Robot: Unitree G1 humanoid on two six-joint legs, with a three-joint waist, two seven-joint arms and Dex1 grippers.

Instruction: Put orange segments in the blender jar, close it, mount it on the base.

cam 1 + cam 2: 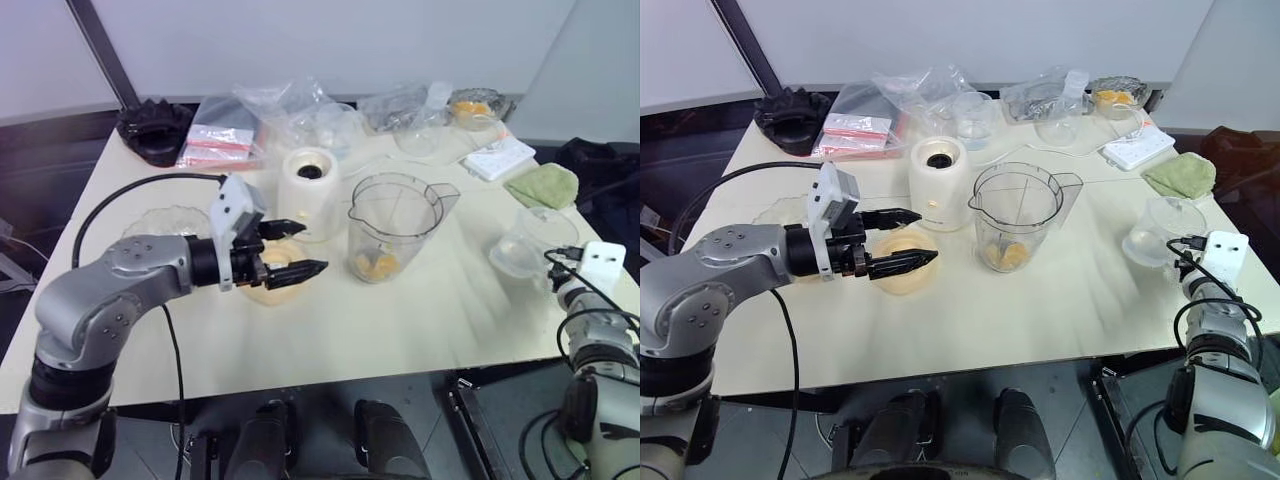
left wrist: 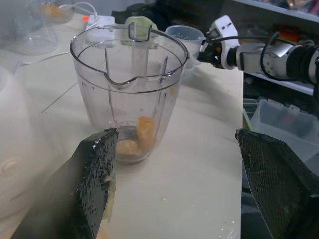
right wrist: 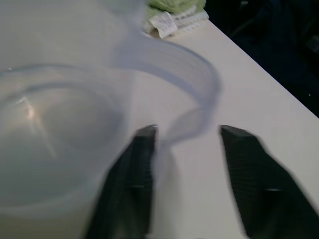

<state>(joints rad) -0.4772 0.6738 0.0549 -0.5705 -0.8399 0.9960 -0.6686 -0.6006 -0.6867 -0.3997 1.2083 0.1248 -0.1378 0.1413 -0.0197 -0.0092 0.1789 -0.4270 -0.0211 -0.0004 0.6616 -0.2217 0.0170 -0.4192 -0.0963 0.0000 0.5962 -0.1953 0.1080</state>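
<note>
Orange segments [image 1: 377,266] lie in the blender jar [image 1: 395,226], right of the base [image 1: 309,192].

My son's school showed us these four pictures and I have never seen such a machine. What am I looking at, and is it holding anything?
It is a humanoid robot with two arms, each ending in two black fingers. Two pictures look down from its head; two come from cameras on its wrists. On the table stand a clear blender jar with orange segments at its bottom, and the cream base beside it. The left gripper hangs open and empty over the blender's cream lid. The right gripper has its fingers on either side of a clear cup's handle; whether they already pinch it is unclear.
</note>
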